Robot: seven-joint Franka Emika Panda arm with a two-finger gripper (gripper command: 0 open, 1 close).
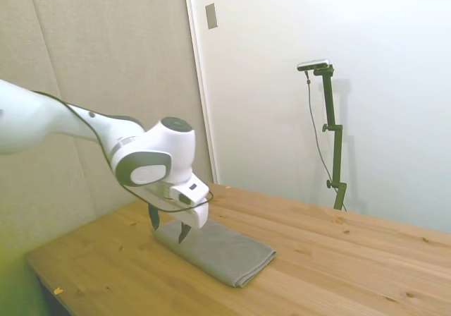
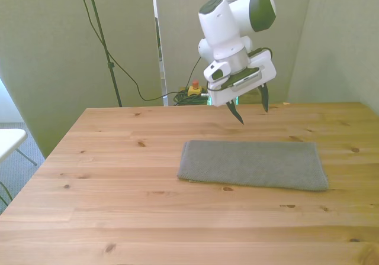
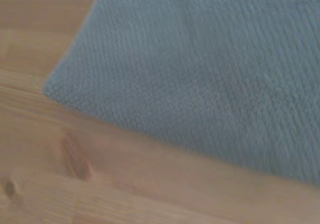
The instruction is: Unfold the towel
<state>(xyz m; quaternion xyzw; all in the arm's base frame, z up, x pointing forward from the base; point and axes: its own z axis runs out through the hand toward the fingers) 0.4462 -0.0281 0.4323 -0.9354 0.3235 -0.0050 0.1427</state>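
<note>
Grey-olive, plain and soft, the small rectangular cloth towel point(image 2: 253, 164) is found folded flat on the pale wooden desk point(image 2: 118, 217), toward the front view's right of centre, with its long side running across that view. A doubled edge is seen at its near end in the side view point(image 1: 243, 277), which indicates at least one fold remaining.

The white arm's two-finger gripper point(image 2: 250, 110) is held above the towel's far long edge, clear of the cloth. Its dark fingers point(image 2: 264, 98) are spread moderately apart and nothing is held between them.

In the wrist view a towel corner point(image 3: 50, 90) is shown lying on bare wood, the nap slightly blurred.

The towel is judged light, limp and non-fragile; sagging is to be expected once lifted, and sliding on the smooth desk is possible. A pinch on the top layer alone, at a corner or along the free edge, is judged the best hold. Which layer is uppermost cannot be told.
</note>
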